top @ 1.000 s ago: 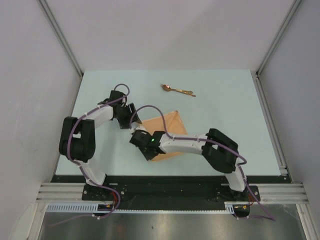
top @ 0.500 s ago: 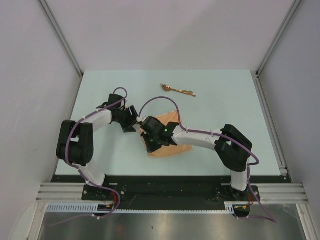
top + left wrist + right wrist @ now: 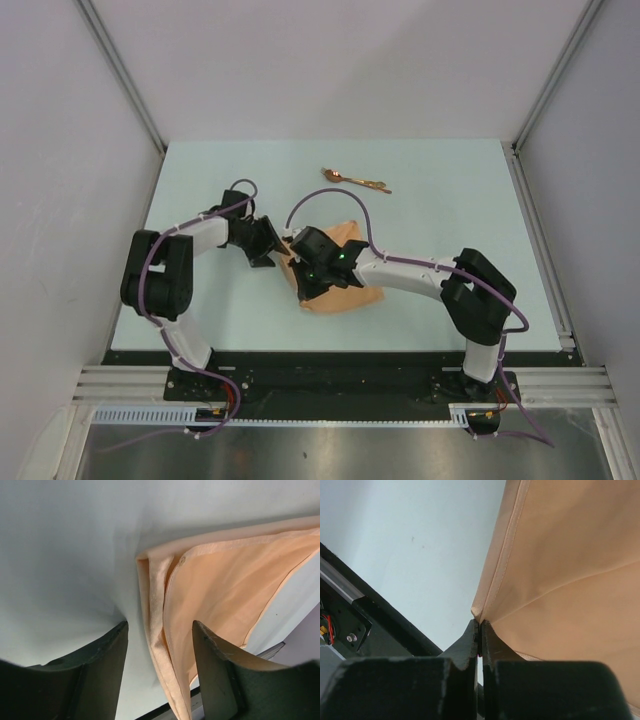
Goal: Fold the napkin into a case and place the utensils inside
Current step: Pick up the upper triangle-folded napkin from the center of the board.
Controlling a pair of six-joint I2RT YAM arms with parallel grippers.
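From above, the napkin [image 3: 345, 300] is lying near the middle of the desk [image 3: 450, 200], partly folded, with both arms crowding over its left side. The utensils [image 3: 355, 180] are lying apart on the far side of the desk, untouched. The right gripper [image 3: 300, 258] and left gripper [image 3: 268, 243] are meeting at the cloth's left edge.

Through the left wrist camera, the fingers [image 3: 215, 670] are standing apart, released, straddling a doubled hem of the cloth.

Through the right wrist camera, the right gripper is clenching a corner of the napkin, lifting that layer off the desk.

I'd say the folding step is underway. The next move calls for closing the left gripper on the hem, while the right keeps hold of its corner.
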